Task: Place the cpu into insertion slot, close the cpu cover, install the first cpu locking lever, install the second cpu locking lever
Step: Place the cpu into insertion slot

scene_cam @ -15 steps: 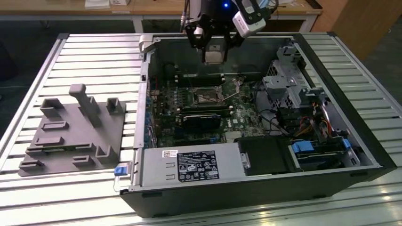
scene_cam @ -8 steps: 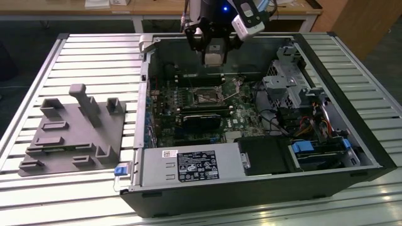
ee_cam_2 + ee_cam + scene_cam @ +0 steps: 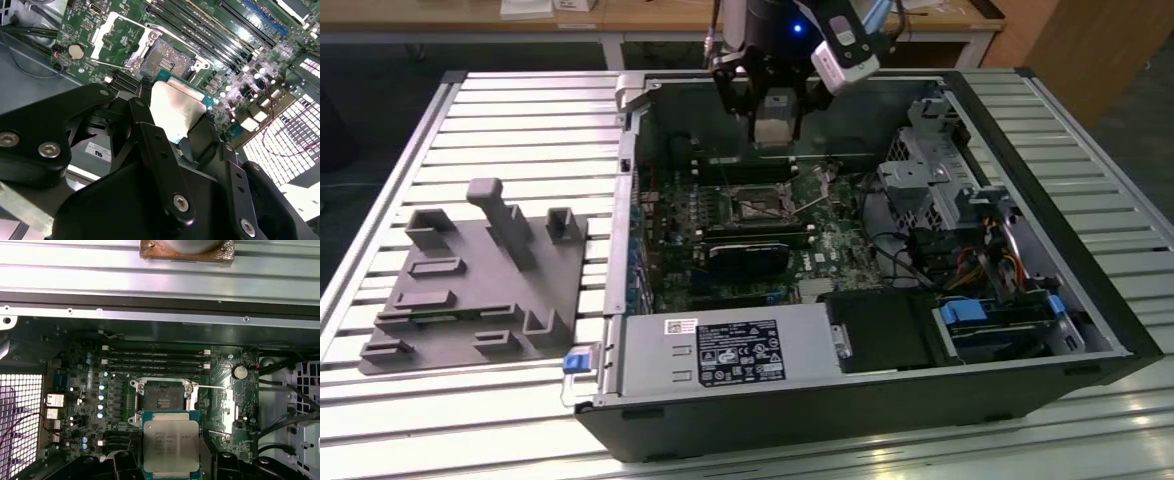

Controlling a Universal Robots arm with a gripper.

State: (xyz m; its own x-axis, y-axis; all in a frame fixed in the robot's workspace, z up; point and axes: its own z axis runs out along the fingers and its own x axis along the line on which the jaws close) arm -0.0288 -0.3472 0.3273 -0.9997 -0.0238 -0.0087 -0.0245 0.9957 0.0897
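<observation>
CPU (image 3: 171, 445) sits clamped between the black fingers (image 3: 202, 137), one pressed against each of two opposite edges, its dull silver metal top facing the first wrist view. The green rim of the chip shows around the metal lid. It hangs in the air above the motherboard (image 3: 720, 235), clear of the board.

In the first wrist view the chip overlaps the near edge of the CPU socket (image 3: 162, 400), so it is close to the slot but not seated in it. The socket's square contact field lies exposed. The CPU cover (image 3: 234, 412) is swung open and lies flat to one side of the socket, with green board showing through its large window. In the second wrist view the same silvery frame (image 3: 101, 31) lies beyond the socket (image 3: 167, 60), next to a round coin cell (image 3: 75, 50).

In the exterior view the arm reaches down into the far end of an open computer case (image 3: 854, 405), with the chip (image 3: 777, 128) held well above the socket (image 3: 758, 208). The case lies on its side on a slatted metal worktop (image 3: 520, 120). A grey moulded fixture plate (image 3: 467, 290) rests on the worktop to the exterior view's left of the case. A boxed power supply (image 3: 720, 352) fills the near corner of the case. Long memory slots (image 3: 155, 360) run alongside the socket.
</observation>
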